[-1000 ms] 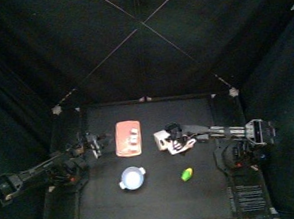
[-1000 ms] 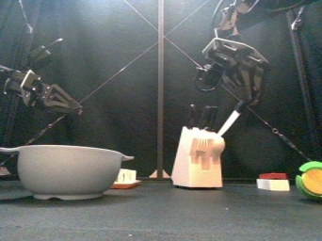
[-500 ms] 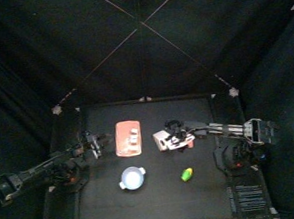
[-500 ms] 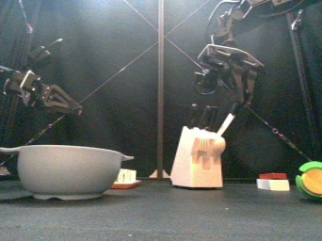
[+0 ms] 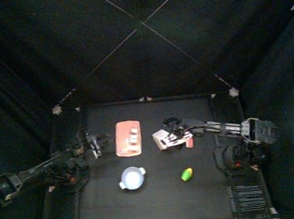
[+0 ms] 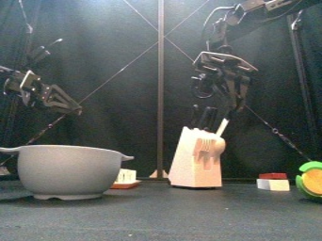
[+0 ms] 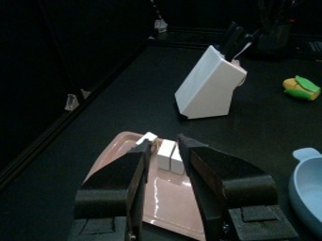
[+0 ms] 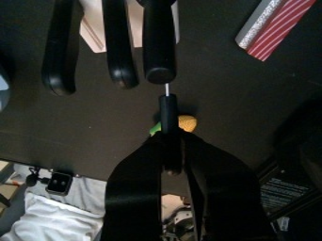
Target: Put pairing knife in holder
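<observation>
Holder [image 6: 199, 158] – white block at table centre, dark handles sticking up from its top slots, a knife's white blade by them. In the right wrist view three black handles [image 8: 105, 42] stand in the holder [image 8: 90, 33], and the knife [image 8: 160, 42] sits in line with them, its handle end towards the camera. Right gripper [image 8: 168, 141] hangs directly above that handle, jaws a narrow gap apart; whether they pinch it or have let go, I can't tell.

Front view shows the right gripper [image 6: 220, 89] just above the holder's handles, the white blade just below it.

Bowl [image 6: 70, 169] – grey from the front; top view shows its blue-white inside [image 5: 133, 180].

Left gripper [image 7: 167, 179] hangs spread in the air by the salmon board [image 7: 126, 155], small white blocks [image 7: 157, 149] beyond its jaws, not pinched.

Top view shows the green-yellow item [image 5: 187, 174] right of the bowl.
</observation>
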Controlling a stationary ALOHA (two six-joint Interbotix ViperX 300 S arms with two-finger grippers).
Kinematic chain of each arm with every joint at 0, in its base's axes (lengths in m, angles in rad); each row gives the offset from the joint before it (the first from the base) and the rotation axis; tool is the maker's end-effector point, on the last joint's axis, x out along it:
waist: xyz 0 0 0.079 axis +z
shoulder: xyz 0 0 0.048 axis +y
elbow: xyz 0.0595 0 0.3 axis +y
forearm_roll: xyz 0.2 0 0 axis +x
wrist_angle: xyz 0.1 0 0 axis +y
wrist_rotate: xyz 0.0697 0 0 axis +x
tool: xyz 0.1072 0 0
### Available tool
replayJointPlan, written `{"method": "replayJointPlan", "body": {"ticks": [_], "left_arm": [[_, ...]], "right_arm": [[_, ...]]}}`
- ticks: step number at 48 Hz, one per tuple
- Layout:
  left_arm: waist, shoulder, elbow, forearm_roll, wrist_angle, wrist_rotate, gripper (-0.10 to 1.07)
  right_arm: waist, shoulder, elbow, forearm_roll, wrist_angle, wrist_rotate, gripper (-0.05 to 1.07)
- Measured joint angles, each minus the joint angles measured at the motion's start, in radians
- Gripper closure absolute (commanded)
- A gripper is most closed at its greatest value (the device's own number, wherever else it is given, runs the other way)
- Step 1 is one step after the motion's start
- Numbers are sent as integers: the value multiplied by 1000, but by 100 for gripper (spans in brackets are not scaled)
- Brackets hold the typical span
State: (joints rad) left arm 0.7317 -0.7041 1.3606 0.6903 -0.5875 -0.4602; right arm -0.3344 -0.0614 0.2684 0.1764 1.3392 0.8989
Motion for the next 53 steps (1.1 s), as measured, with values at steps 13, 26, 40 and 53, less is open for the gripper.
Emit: {"method": "replayJointPlan", "body": {"ticks": [13,26,40,53], "left_arm": [[0,0,0,-2,0,0,26],[0,0,0,0,0,0,26],[0,0,2,0,0,0,26],[0,0,0,0,0,0,26]], "right_arm": [[-5,2,-9,-32,-49,2,34],[-12,15,-9,-63,-89,2,29],[-21,20,-9,-97,-101,2,29],[-32,43,-11,-106,-106,-2,30]]}}
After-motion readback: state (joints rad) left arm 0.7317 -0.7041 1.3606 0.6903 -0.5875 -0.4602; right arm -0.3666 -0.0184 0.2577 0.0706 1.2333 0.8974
